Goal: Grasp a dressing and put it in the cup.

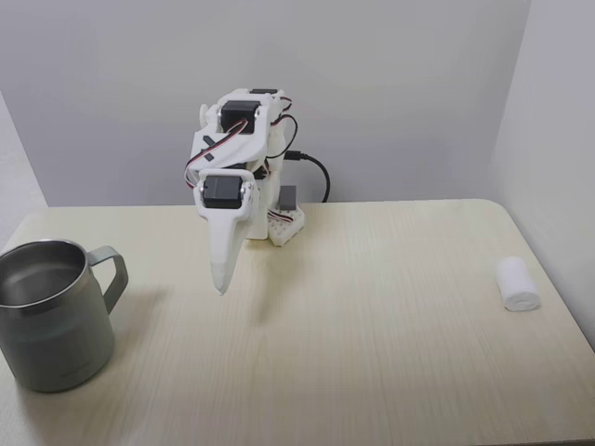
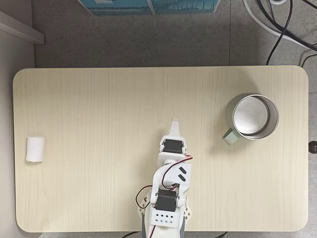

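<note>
Standing upright, cup [image 2: 271, 120] holds nothing; dressing [image 2: 35, 149] well apart.

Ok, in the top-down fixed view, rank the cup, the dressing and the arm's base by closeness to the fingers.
1. Cup, right of the fingers.
2. Arm's base, below them in the view.
3. Dressing, far left.

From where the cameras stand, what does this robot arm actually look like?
The arm is white plastic, built of chunky printed segments with black motor blocks set in the joints. Thin red, black and white wires loop between the segments, and a thicker black cable leaves its back. It ends in long, tapering white fingers.
</note>
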